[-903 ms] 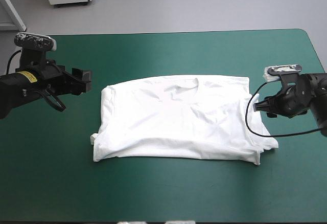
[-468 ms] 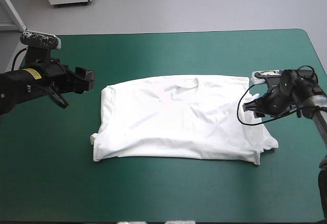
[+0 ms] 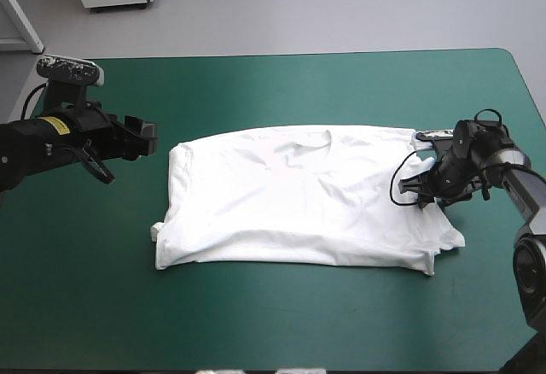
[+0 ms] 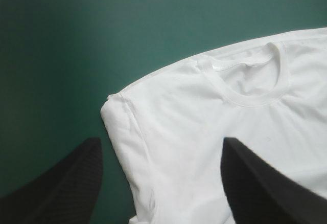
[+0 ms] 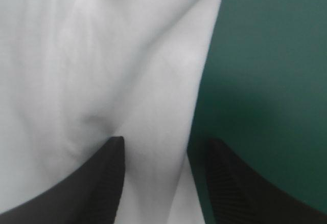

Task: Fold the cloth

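The white T-shirt (image 3: 299, 199) lies spread flat in the middle of the table, collar toward the far edge. My left gripper (image 3: 147, 137) hovers off its left edge, open and holding nothing. In the left wrist view that gripper (image 4: 161, 141) looks over the T-shirt's (image 4: 245, 116) sleeve corner and collar. My right gripper (image 3: 418, 195) sits low at the T-shirt's right edge. In the right wrist view this gripper (image 5: 164, 141) stands open, with the edge of the T-shirt (image 5: 102, 70) running between its fingers (image 5: 102, 178).
The teal-green cover (image 3: 281, 323) shows in a wide band between the T-shirt and the table's near edge. A narrower band runs along the far edge (image 3: 290, 54). A small fold of fabric sticks out at the T-shirt's near left corner (image 3: 158, 230).
My right gripper has moved left from beside the T-shirt onto its right edge and turned. The left gripper has shifted only slightly. The T-shirt lies as before.
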{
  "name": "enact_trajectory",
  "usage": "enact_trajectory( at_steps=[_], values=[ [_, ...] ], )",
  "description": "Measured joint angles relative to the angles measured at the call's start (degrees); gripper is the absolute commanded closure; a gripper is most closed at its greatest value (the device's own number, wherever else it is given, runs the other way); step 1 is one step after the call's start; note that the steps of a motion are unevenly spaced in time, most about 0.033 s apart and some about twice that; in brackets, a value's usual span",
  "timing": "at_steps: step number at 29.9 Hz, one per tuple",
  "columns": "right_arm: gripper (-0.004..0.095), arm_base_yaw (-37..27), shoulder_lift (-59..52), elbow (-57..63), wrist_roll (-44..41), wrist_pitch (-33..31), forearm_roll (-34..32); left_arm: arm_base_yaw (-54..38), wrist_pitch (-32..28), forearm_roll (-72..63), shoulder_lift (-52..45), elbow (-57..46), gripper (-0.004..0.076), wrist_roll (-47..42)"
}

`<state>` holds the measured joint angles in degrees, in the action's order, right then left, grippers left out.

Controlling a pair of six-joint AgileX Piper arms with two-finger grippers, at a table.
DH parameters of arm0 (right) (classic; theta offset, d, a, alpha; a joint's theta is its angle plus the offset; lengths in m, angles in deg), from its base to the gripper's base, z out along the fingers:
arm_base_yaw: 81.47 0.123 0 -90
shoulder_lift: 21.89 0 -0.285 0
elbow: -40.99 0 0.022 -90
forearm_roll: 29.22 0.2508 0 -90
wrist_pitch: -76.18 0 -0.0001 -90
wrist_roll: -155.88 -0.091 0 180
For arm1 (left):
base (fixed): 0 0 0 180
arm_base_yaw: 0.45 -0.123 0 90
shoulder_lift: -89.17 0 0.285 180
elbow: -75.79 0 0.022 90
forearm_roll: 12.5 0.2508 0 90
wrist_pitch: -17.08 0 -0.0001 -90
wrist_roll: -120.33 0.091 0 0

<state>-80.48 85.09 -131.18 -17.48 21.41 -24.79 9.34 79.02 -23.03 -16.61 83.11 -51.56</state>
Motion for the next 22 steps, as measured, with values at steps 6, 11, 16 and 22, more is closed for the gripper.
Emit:
enact_trajectory(
  at_steps=[6,11,16,22],
  values=[
    [0.0908,0.00,0.98,-0.19,0.04,0.12,0.70,0.00,0.90,0.01,0.00,0.05,0.0251,0.02],
    [0.0925,0.04,1.09,-0.35,0.22,0.11,1.07,0.00,1.40,-0.01,0.00,0.05,0.0251,0.07],
    [0.0925,0.04,1.28,-1.37,0.22,-1.59,1.28,0.00,1.62,-0.05,0.00,0.09,0.0251,0.17],
    [0.0925,0.04,1.20,-7.39,0.28,-6.85,4.10,0.00,2.28,-0.05,0.00,0.09,0.0252,0.30]
  ],
)
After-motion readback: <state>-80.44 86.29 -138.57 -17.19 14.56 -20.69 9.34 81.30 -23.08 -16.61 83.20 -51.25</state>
